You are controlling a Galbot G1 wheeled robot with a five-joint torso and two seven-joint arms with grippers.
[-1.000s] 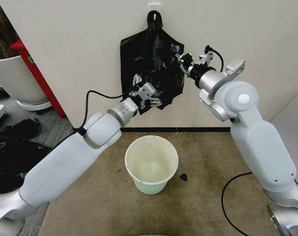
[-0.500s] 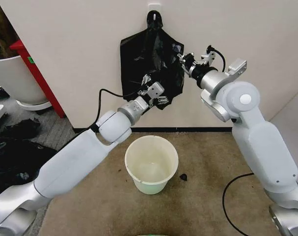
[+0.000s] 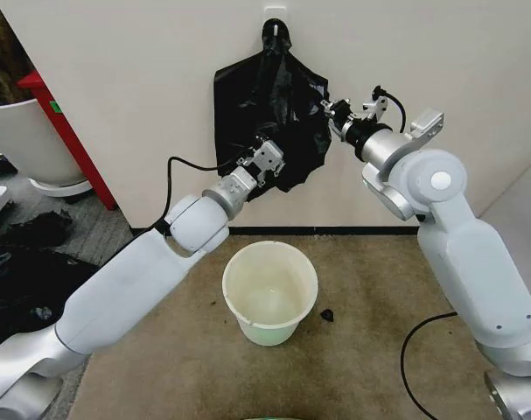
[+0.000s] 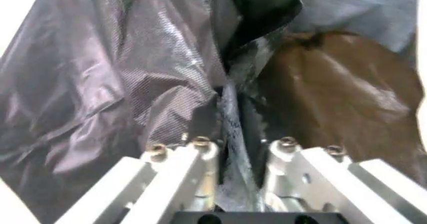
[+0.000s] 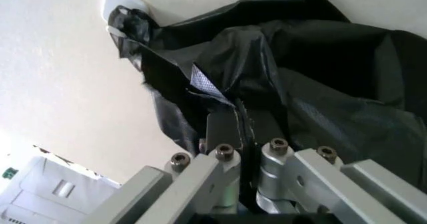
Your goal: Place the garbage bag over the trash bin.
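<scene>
— Two grippers, both on the one bag? How do they stand?

— Both pinched in on it. The left gripper (image 3: 267, 160) meets the lower middle of the thin, glossy black plastic garbage bag (image 3: 269, 96); in the left wrist view its metal fingers (image 4: 200, 171) are drawn close with a twisted fold of film squeezed between them. The right gripper (image 3: 332, 112) is at the bag's right edge, higher up, and in the right wrist view its fingers (image 5: 223, 171) likewise clamp a dark fold, the jaws nearly together.

— And the bag itself?

— Loose and wrinkled, hanging flat against the pale wall (image 3: 143, 79) from a small white hook (image 3: 275, 15), its top gathered into a narrow neck there. It fans wider below, with a ragged lower hem near the left gripper. Up close the film shows grey sheen and creases.

— Where is the bin?

— The small round cream-white plastic trash bin (image 3: 270, 290) stands upright on the brown carpet (image 3: 361, 350), below the bag and well apart from it, mouth open. A small dark scrap (image 3: 326, 314) lies just beside it on the right.
</scene>
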